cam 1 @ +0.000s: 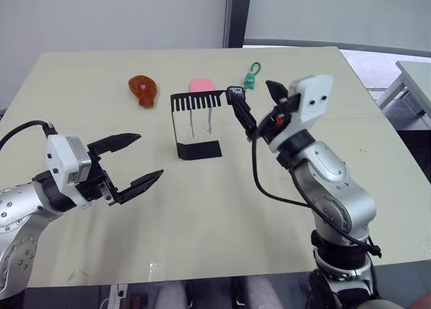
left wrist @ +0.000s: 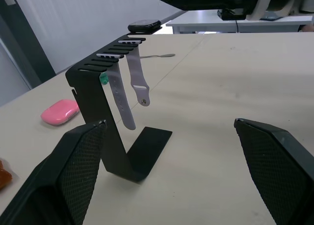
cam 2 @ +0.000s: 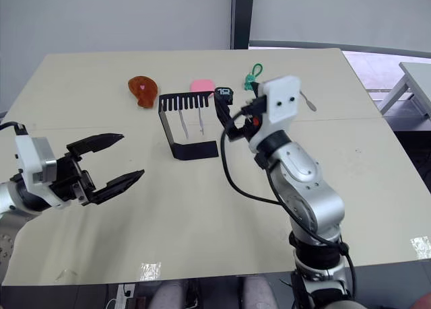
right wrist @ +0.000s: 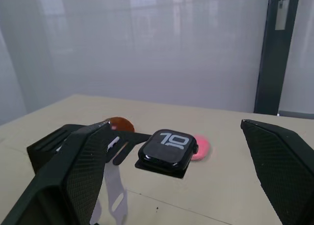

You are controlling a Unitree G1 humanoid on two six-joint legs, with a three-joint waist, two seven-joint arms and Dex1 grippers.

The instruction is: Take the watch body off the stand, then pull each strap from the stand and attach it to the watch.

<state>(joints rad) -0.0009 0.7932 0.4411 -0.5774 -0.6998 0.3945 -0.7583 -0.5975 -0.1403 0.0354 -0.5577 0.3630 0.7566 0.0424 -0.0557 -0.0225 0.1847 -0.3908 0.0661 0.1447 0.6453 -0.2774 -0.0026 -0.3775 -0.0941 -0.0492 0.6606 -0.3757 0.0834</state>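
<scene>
The black stand (cam 1: pixel 199 149) stands mid-table with its comb-slotted bar (cam 1: pixel 196 100) on top. The small black watch body (cam 1: pixel 234 91) rests on the bar's right end, its screen showing light digits (right wrist: pixel 168 147). Two pale straps (left wrist: pixel 120 100) (left wrist: pixel 137 80) hang from the slots. My right gripper (cam 1: pixel 256 101) is open just right of the watch body. In the right wrist view the watch lies ahead, between its spread fingers (right wrist: pixel 73 161). My left gripper (cam 1: pixel 149 155) is open, raised and to the left of the stand, holding nothing.
Behind the stand lie a pink oval object (cam 1: pixel 203 85), a brown-orange object (cam 1: pixel 144 89) and a green keychain figure (cam 1: pixel 251 77). A grey metal tool (cam 2: pixel 307 101) lies right of my right arm. The table's front edge (cam 1: pixel 202 279) is close below.
</scene>
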